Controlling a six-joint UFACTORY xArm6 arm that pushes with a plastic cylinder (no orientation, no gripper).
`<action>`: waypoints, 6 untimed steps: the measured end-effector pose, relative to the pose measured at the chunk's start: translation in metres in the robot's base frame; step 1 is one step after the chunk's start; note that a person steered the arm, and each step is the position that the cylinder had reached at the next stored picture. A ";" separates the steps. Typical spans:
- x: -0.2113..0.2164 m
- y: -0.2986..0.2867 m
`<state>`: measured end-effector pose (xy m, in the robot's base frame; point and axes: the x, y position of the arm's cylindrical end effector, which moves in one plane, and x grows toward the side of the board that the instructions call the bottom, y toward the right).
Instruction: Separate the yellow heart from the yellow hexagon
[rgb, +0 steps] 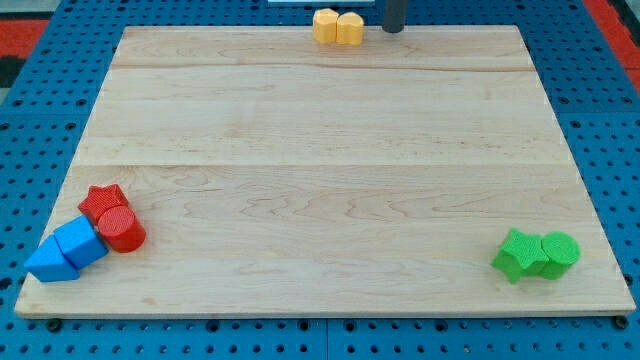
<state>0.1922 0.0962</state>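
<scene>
My tip (394, 30): the dark rod comes down at the view's top edge, just right of the two yellow blocks and apart from them; its very end looks to sit at the far rim of the desk, though the frame cuts the rod short, so I hedge on that.
Hand: I have none, only this bare rod; it holds nothing and can only push.
Yellow pair: the yellow heart (350, 28) and the yellow hexagon (326, 25) sit touching, side by side, at the top edge; which is which is my best reading, since both are small here.
How to do it well: I judge I should bring my tip into the seam between them, or against the outer right face of the nearer block, and push it down toward the open middle, not along the rim where it may slide off.
Risk: a push from the right would drive both along together.
Desk (320, 180): pale wood planks, smooth, visible grain.
Blocks: ribbed, matte plastic.
Others: red star (102, 199), red cylinder (122, 229), blue cube (82, 241), blue triangle (50, 262) at bottom left; green star (518, 254), green cylinder (560, 251) at bottom right.
</scene>
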 end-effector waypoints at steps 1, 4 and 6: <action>0.001 -0.021; 0.000 -0.114; 0.032 -0.128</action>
<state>0.2242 -0.0313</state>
